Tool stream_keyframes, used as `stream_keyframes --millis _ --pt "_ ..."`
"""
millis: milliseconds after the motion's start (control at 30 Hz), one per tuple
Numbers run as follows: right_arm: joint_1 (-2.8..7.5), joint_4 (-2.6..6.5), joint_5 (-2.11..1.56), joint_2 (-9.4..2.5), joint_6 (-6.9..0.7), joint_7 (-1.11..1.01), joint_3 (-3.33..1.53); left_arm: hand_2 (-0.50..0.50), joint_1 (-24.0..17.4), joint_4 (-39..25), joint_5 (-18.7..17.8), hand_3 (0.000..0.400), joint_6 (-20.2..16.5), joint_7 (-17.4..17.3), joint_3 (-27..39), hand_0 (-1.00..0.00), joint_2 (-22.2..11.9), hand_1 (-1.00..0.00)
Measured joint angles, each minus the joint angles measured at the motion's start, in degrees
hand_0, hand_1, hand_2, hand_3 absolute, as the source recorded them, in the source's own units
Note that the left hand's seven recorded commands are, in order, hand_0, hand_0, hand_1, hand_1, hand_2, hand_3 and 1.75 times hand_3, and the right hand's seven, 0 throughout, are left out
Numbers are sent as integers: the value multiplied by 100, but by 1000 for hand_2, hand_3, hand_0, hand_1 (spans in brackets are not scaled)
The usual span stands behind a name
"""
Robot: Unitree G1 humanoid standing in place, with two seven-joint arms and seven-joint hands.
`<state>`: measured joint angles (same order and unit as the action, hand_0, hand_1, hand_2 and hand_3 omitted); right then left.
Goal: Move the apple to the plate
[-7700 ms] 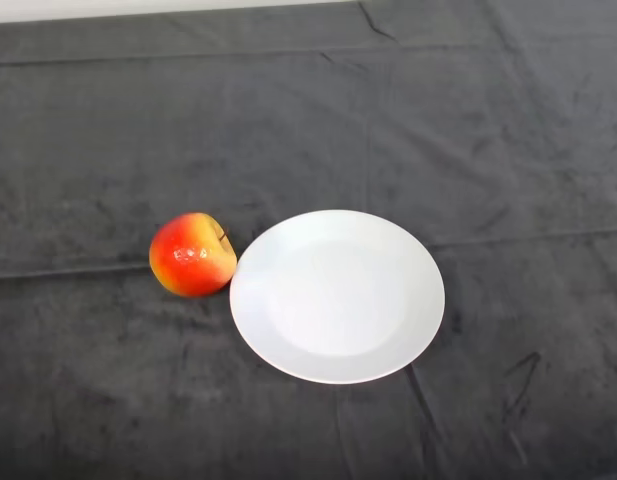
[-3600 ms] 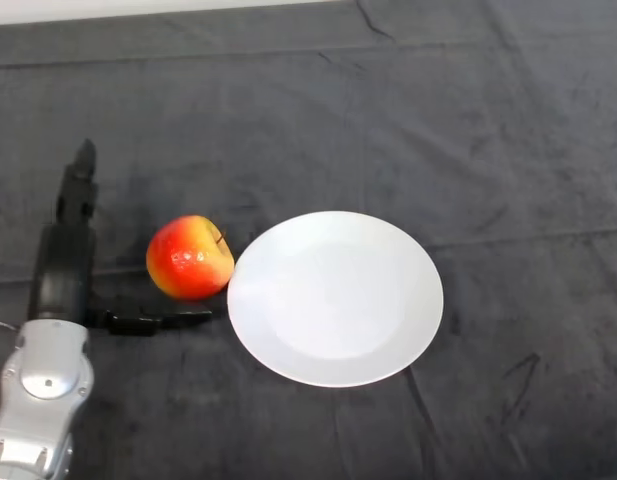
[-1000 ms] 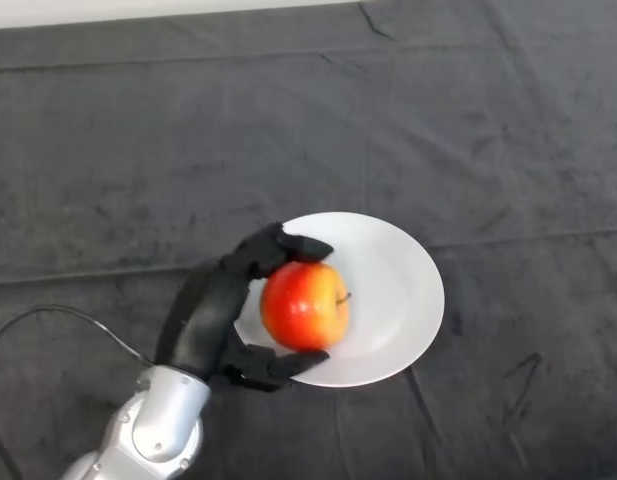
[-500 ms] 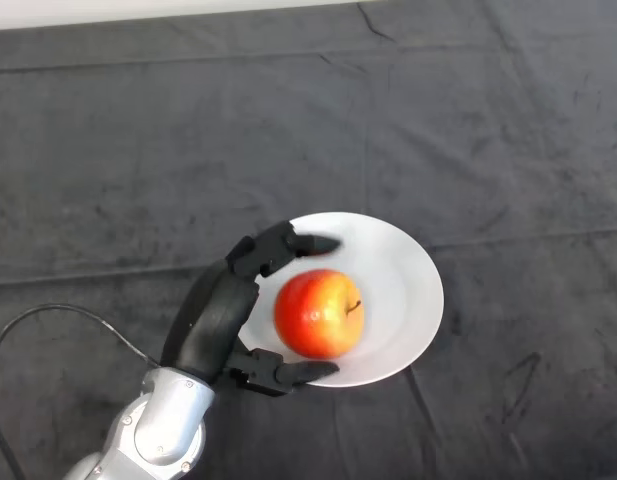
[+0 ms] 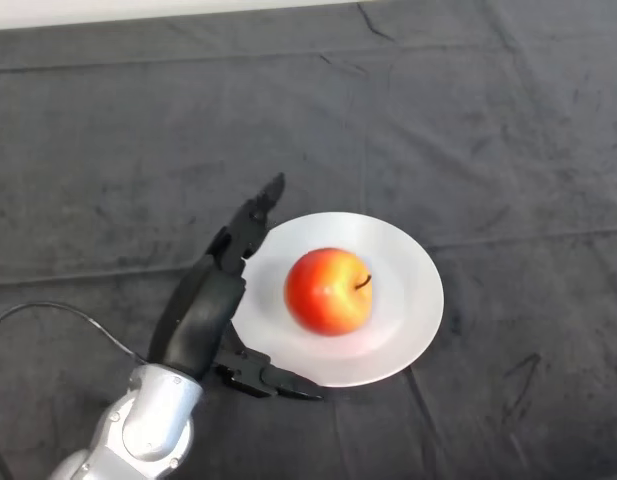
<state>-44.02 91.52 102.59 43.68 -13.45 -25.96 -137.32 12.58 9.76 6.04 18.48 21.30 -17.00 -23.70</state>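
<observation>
A red and yellow apple (image 5: 330, 290) rests on the white plate (image 5: 408, 300), a little left of the plate's middle, its stem pointing right. My left hand (image 5: 203, 315) lies at the plate's left edge, open. Its fingers (image 5: 250, 222) stretch up along the plate's upper left rim and its thumb (image 5: 268, 381) reaches under the lower left rim. A gap of white plate separates the hand from the apple; nothing is held.
The dark cloth (image 5: 468, 120) covers the whole table, with creases running across it. A pale strip of the table's far edge (image 5: 138, 8) shows at the top left.
The fingers have straightened and let go of the apple, which now sits free on the plate, slightly further right. The hand has drawn back a little to the left.
</observation>
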Motion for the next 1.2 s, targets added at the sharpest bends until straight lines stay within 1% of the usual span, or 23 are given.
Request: stream_keyframes --millis 133,233,300,367,433,567,633,767,967,1067,1200 --pt "0 0 0 0 1 0 0 0 0 1 -17 0 121 219 298 0 -8 0" --pt "0 0 0 0 0 0 0 0 3 29 -44 0 310 393 571 0 -41 0" --pt "0 0 0 0 0 0 0 0 13 94 -77 0 448 446 739 0 -79 0" --pt "0 0 0 0 0 0 0 0 31 241 -120 0 571 487 893 0 -136 0" --pt "0 0 0 0 0 0 0 0 45 420 -249 0 656 518 1054 0 -181 0" --pt "0 0 0 0 1 0 0 0 140 900 -341 0 845 621 1350 0 -207 0" --pt "0 0 0 0 -1 0 0 0 214 1097 -387 0 891 684 1466 0 -212 0" --pt "0 0 0 0 0 0 0 0 229 1242 -463 0 941 813 1725 0 -219 0" --pt "0 0 0 0 0 0 0 0 262 1625 -517 0 1050 869 1980 0 -248 0" --pt "0 0 0 0 0 0 0 0 304 1845 -620 0 1143 870 2080 0 -322 0" --pt "0 0 0 0 0 0 0 0 462 2240 -716 0 1293 869 2325 0 -419 0"
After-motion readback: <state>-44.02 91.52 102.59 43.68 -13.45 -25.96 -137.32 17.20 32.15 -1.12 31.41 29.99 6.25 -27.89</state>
